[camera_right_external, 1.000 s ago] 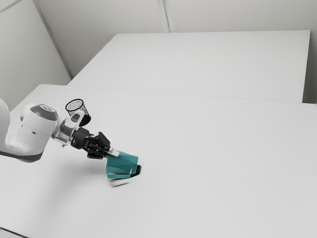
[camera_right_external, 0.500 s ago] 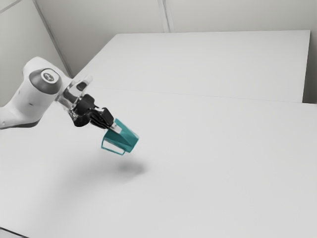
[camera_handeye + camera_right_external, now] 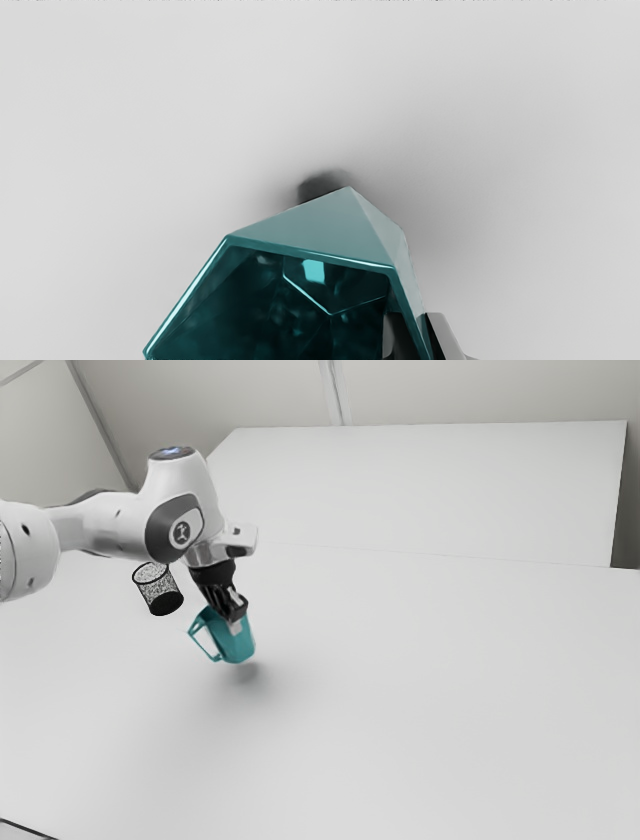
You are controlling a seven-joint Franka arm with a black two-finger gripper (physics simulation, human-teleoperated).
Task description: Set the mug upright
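Exterior view, mug point(image 3: 236, 646) tilted less than before, fingers point(image 3: 236, 627) angled more steeply

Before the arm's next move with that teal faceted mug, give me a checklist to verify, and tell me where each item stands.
1. Gripper shut on the teal faceted mug: ok, one finger inside, one outside, wall between.
2. Mug upright: not ok, its mouth leans toward the exterior view's left.
3. Handle clear of the fingers: ok, it juts out toward the exterior view's left.
4. Black mesh cylindrical cup clear of the mug: ok, there is a gap between them.
5. Grip firm enough not to slip: cannot tell.
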